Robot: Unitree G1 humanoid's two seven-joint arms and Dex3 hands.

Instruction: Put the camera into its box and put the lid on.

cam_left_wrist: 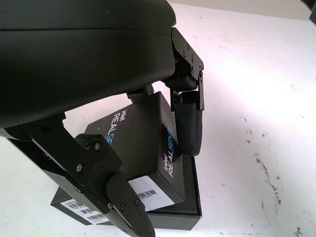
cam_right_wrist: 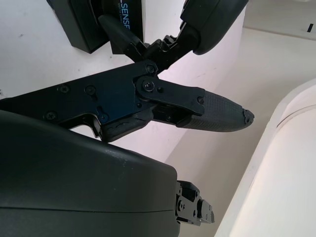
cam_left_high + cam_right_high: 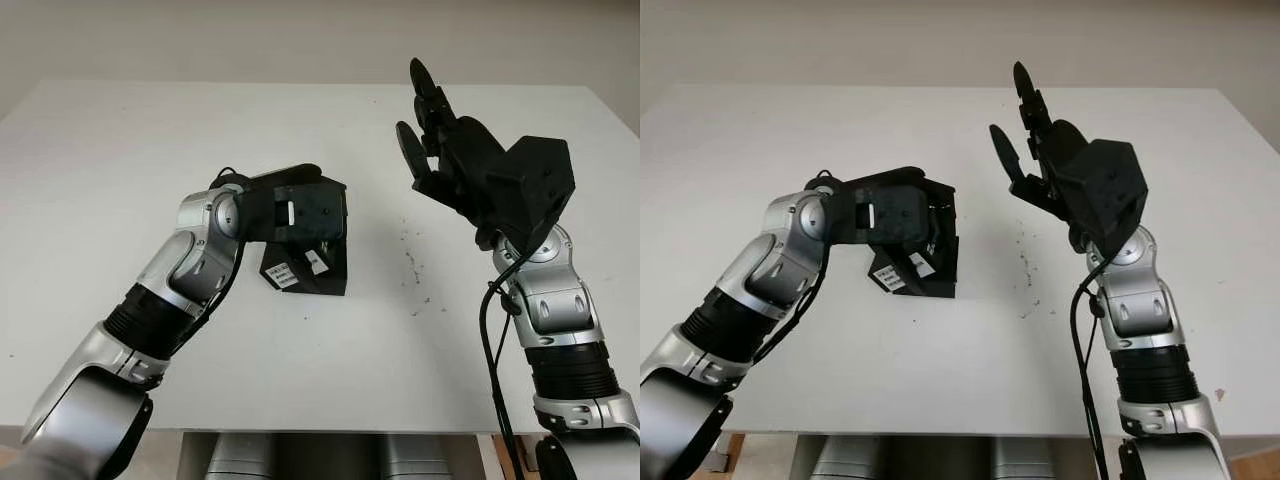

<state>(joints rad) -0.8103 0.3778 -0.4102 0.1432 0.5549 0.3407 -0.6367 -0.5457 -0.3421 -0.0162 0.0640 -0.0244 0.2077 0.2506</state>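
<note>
A black box lid [image 1: 143, 148] printed "intel REALSENSE" sits tilted over the black box base [image 3: 312, 278], which stands on the white table [image 3: 120, 150] near its middle. White barcode labels show on the lid and on the base. My left hand [image 3: 300, 215] is shut on the lid from above, with one finger [image 1: 190, 133] on each side of it. The lid and hand hide the inside of the box. My right hand [image 3: 430, 130] is open, raised above the table to the right of the box, with nothing in it.
Dark specks [image 3: 410, 265] mark the table between the box and my right arm. A black cable [image 3: 490, 350] hangs along the right forearm. The table's front edge [image 3: 330, 432] runs just below both elbows.
</note>
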